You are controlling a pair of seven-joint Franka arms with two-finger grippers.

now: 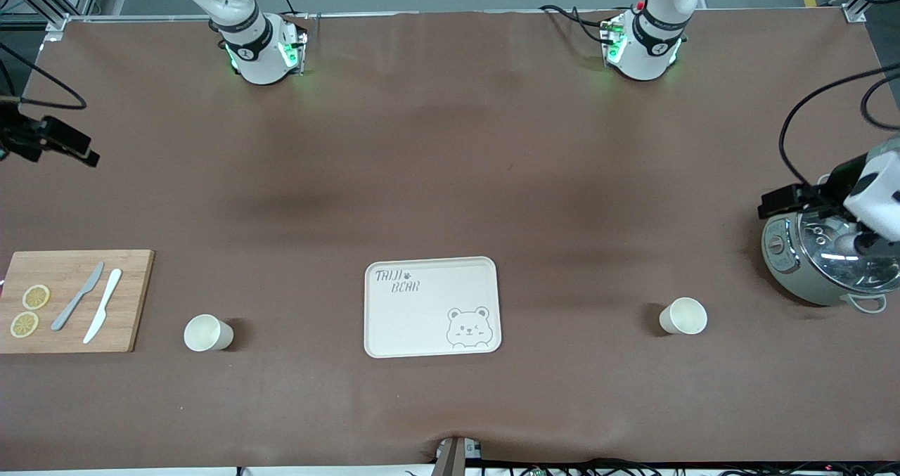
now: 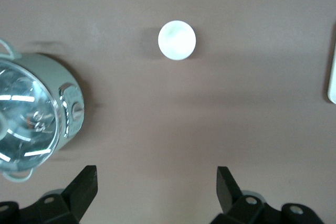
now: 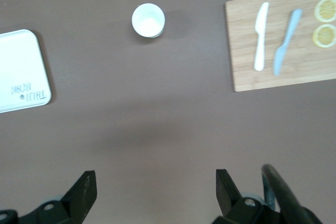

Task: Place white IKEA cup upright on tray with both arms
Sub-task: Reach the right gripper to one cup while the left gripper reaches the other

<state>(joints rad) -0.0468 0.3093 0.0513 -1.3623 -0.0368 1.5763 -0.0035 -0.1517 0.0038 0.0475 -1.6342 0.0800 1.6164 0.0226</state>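
The cream tray (image 1: 430, 307) with its bear drawing lies mid-table, near the front camera; nothing is on it, and its corner also shows in the right wrist view (image 3: 21, 72). One white cup (image 1: 208, 333) stands toward the right arm's end of the table, mouth up (image 3: 148, 20). Another white cup (image 1: 683, 316) stands toward the left arm's end (image 2: 177, 40); whether its mouth or base is up I cannot tell. My left gripper (image 2: 157, 174) hangs open and empty high over the table beside the pot. My right gripper (image 3: 156, 177) hangs open and empty over bare table.
A pale grey-green pot with a glass lid (image 1: 823, 265) sits at the left arm's end, partly under the left hand. A wooden cutting board (image 1: 74, 300) with two knives and two lemon slices lies at the right arm's end.
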